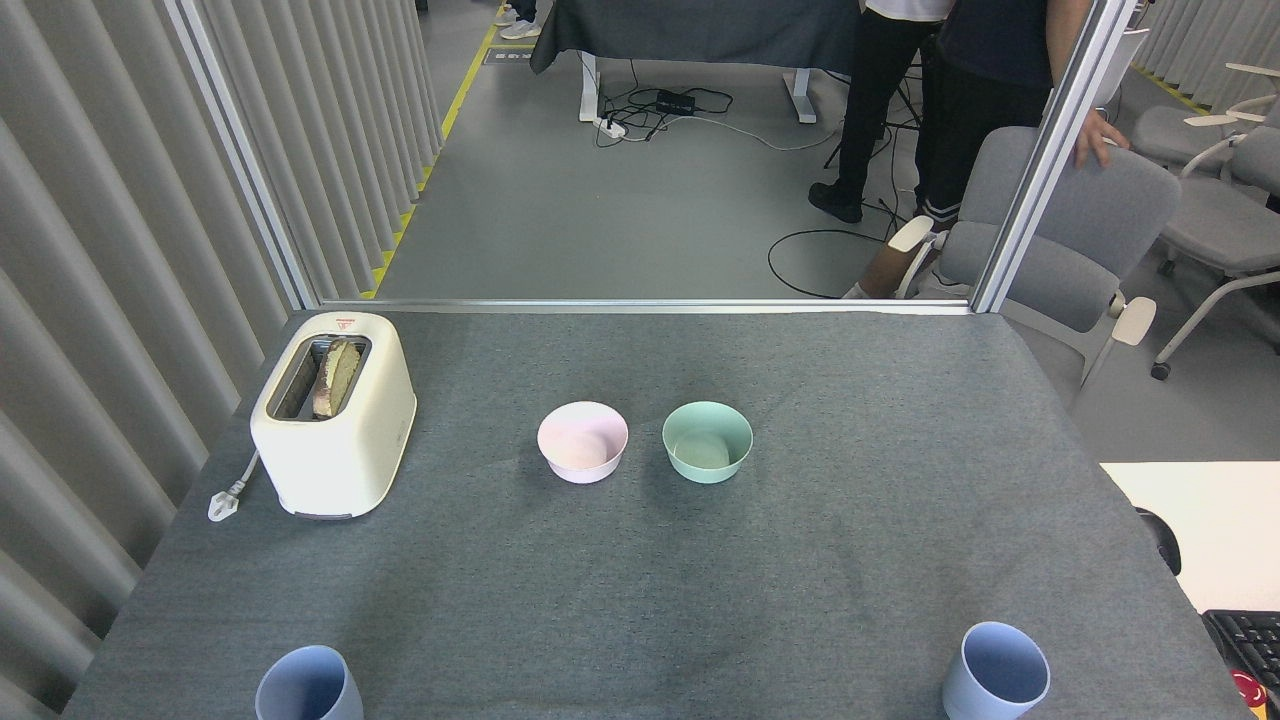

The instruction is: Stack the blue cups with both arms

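Nearest, one blue cup (308, 684) stands upright at the table's (640, 600) near-left edge, its twin (996, 672) near-right, well apart, probably one per arm. Pink bowl (583, 441) and green bowl (707, 441) sit between, farther back. Neither gripper shows, so their state is unknowable.

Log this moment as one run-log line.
stage: not started | blue cups: left cup, right cup, apart, upright | grippers: not in view | bowls: untouched

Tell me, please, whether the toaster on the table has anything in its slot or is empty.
Loaded. The toaster has a slice of bread standing in its top slot, its upper edge showing just above the opening.
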You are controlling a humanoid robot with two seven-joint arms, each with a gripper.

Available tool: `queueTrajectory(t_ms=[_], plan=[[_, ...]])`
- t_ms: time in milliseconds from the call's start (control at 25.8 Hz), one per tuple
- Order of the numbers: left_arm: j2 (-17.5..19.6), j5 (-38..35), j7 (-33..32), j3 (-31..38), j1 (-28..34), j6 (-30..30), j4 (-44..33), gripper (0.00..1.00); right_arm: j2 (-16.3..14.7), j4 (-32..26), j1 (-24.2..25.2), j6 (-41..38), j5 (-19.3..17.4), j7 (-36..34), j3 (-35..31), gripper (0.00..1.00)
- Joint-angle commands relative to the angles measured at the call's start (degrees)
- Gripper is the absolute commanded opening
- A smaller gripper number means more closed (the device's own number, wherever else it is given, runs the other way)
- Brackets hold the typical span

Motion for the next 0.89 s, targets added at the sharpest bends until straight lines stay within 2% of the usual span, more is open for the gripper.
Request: queueTrajectory(t_ms=[0, 854], plan=[[0.0, -0.1, 0.0, 0.0, 0.0, 0.0, 0.2, 1.0, 0.1, 0.1, 0.1, 0.3, 0.2, 0.0, 0.1, 1.0], [-0.2, 0.0, 1.2, -0.6, -0.1, -1.4, 1.7, 1.0, 0.0, 0.3, 0.1, 0.2, 0.2, 0.1, 0.0, 1.0]])
